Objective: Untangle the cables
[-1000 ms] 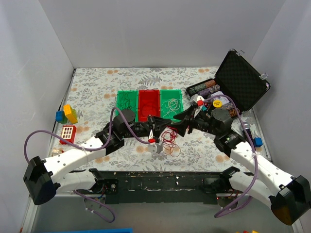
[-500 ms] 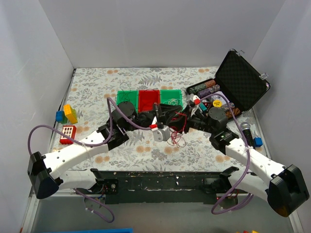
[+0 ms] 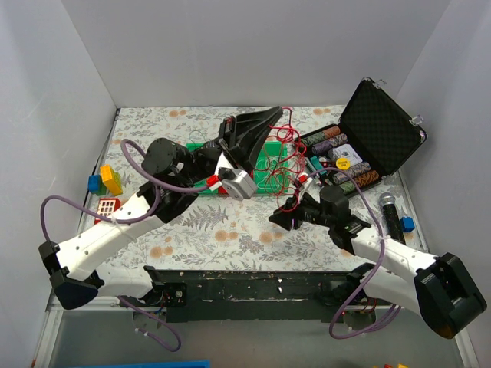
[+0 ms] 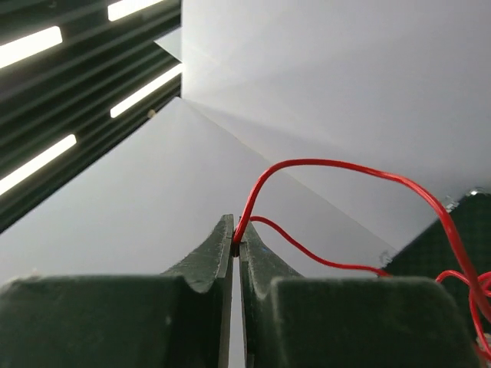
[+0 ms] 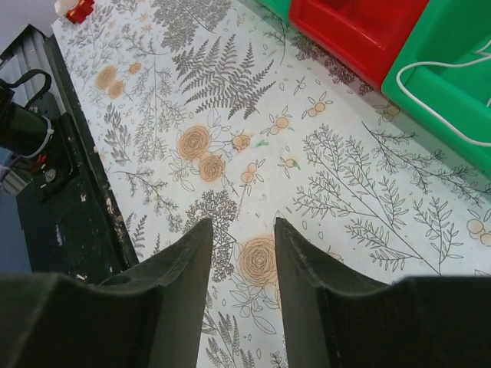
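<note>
1. Pinching one red strand (image 4: 330,162) at the very tips: the left gripper (image 4: 234,239) is raised well above the table with its jaws together on the wire (it sits right at the fingertip edge and could slip out)
2. The rest of the cables (image 3: 289,185) hang from that strand as a loose red tangle, down past the green bin (image 3: 268,165) and beside the right arm; we can't tell if the bottom touches the table. A white wire (image 5: 430,115) lies in a green bin
3. The right gripper (image 5: 242,253) is low over the cloth, jaws apart, nothing between them
4. We judge the wire light, limp, a bit springy and prone to snagging on itself. We'd take a single strand low in the tangle and pull gently, not grab the knot
5. Surface is a flat floral cloth (image 5: 230,146); wire lying on it looks hard to get under. White walls are close, with an open case (image 3: 383,130) on the right and toy blocks (image 3: 107,180) on the left, so sideways room is limited
</note>
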You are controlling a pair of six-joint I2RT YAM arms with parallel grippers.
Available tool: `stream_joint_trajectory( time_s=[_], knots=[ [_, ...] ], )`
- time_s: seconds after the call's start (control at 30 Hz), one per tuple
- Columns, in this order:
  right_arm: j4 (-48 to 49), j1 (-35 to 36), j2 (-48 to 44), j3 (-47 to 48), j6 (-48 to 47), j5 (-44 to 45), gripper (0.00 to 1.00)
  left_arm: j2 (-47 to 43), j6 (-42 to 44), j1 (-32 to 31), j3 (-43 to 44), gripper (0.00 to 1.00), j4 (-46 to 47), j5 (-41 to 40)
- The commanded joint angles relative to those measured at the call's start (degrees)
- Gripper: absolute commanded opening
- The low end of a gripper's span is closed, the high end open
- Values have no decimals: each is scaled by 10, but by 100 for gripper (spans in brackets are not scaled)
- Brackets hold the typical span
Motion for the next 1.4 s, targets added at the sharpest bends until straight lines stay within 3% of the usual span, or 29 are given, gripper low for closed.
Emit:
stream_joint_trajectory(
  time_s=[0.0,0.1,0.23,0.33,0.53,1.03,1.37],
  knots=[
    [15,8,10,3,-9,29,42,0,25,-3,32,0,-1,-18],
    [-3,8,-12,15,-10,46,41,-11,34,-3,14,0,-15,-20],
    [-38,8,-97,49,-8,89,57,-28,52,-3,-32,0,-39,-34],
    [-63,8,-155,73,-14,126,62,-42,64,-2,-80,0,-34,-37],
    [-121,8,-207,138,-50,166,66,-63,77,-2,-118,0,-76,-19],
    [-184,8,-240,225,-122,215,66,-108,145,-2,-201,0,-133,9],
    [-128,8,-200,234,-89,100,67,-101,146,-2,-202,0,-130,17]
  ],
)
